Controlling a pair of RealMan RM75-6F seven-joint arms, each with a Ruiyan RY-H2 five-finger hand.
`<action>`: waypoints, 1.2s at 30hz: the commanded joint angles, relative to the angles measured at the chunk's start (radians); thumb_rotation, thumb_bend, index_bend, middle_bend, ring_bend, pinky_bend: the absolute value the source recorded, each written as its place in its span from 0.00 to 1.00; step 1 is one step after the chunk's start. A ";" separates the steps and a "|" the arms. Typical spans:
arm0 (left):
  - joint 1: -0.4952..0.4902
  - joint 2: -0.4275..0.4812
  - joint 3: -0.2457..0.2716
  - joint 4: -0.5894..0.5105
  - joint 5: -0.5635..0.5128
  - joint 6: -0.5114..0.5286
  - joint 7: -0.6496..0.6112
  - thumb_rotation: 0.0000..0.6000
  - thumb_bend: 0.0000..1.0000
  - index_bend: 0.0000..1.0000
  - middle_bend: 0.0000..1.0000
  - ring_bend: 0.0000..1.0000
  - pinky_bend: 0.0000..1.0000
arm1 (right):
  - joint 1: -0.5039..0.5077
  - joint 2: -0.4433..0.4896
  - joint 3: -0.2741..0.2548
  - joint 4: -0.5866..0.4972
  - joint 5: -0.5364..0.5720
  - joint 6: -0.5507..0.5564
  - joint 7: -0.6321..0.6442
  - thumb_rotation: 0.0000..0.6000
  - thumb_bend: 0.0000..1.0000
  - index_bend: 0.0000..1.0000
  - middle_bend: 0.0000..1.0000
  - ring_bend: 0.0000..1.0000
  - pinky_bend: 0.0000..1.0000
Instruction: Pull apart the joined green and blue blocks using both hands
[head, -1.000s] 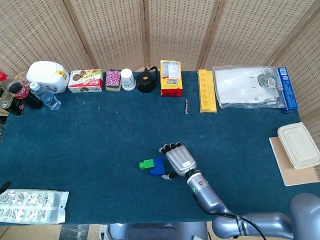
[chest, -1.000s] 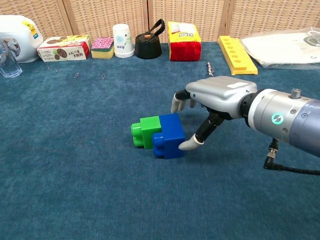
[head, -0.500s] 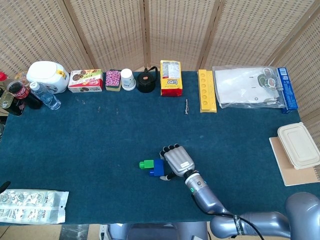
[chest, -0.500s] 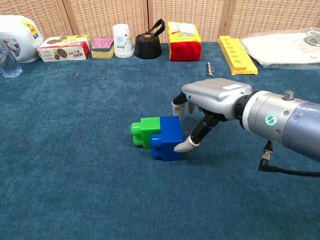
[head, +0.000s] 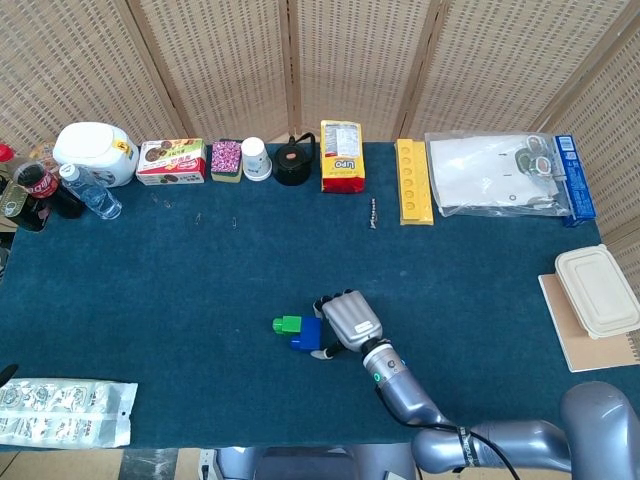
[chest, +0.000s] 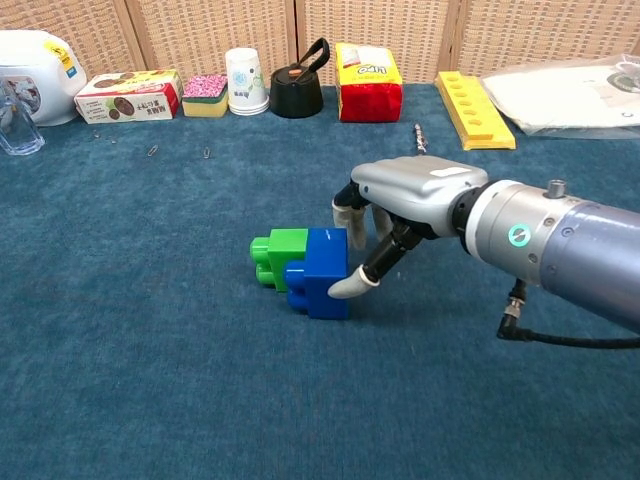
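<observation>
The joined blocks lie on the blue cloth near the table's front middle, the green block on the left and the blue block on the right. My right hand is at the blue block's right end. Its thumb presses the block's front face and its fingers reach over the back edge, so it pinches the blue block. The blocks still rest on the cloth. The tip of my left hand just shows at the left edge of the head view.
Along the far edge stand a white jar, a snack box, a paper cup, a black pot, a yellow packet and a yellow tray. A plastic packet lies at the front left.
My right hand has moved left and its thumb and fingers have closed onto the blue block. The joined blocks have slid a little left and turned slightly.
</observation>
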 joint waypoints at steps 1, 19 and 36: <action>0.000 0.001 -0.001 -0.002 0.000 0.000 0.001 1.00 0.13 0.15 0.14 0.04 0.18 | -0.001 0.006 0.006 -0.001 -0.001 -0.008 0.024 0.62 0.21 0.54 0.50 0.56 0.48; -0.124 0.026 0.006 -0.165 0.194 -0.112 0.170 1.00 0.13 0.15 0.14 0.04 0.18 | -0.105 0.338 0.105 -0.267 0.015 -0.226 0.533 0.62 0.21 0.55 0.51 0.58 0.49; -0.430 -0.035 -0.124 -0.407 0.110 -0.519 0.392 1.00 0.18 0.30 0.28 0.30 0.32 | -0.204 0.473 0.128 -0.328 -0.194 -0.299 0.865 0.62 0.21 0.56 0.51 0.59 0.49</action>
